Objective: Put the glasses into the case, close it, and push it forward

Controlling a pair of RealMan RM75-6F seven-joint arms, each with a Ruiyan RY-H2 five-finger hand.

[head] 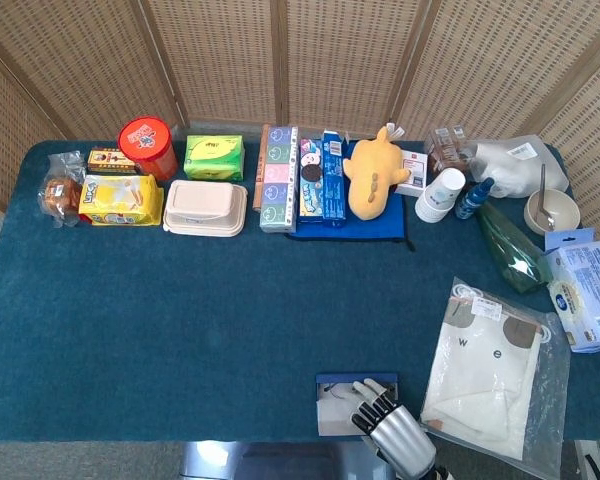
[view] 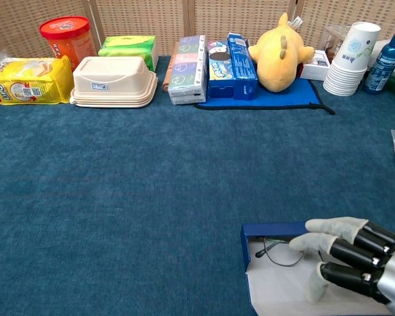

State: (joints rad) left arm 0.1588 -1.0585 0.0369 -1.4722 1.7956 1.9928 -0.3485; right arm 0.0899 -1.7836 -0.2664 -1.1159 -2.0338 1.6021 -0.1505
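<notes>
STEP: seat glasses, close lid | CASE [view: 266, 232]: blue, open, lower right of chest view | GLASSES [view: 280, 251]: inside case, at its far wall | RIGHT HAND [view: 345, 260]: fingers curled down over the case, pressing or holding unclear | LEFT HAND: not visible | ADVICE: tuck the frame flat before folding the grey flap [view: 283, 289] over.

"w e" on bagged cloth [head: 482, 372]

right hand [view: 355, 263]: dark glossy segments, pale matt fingertips [view: 329, 227]. beneath it the case [view: 276, 289] is showing a smooth grey lining; thin wire-framed glasses [view: 280, 253] inside. the table [view: 151, 184] is wearing rough matt blue cloth.
</notes>
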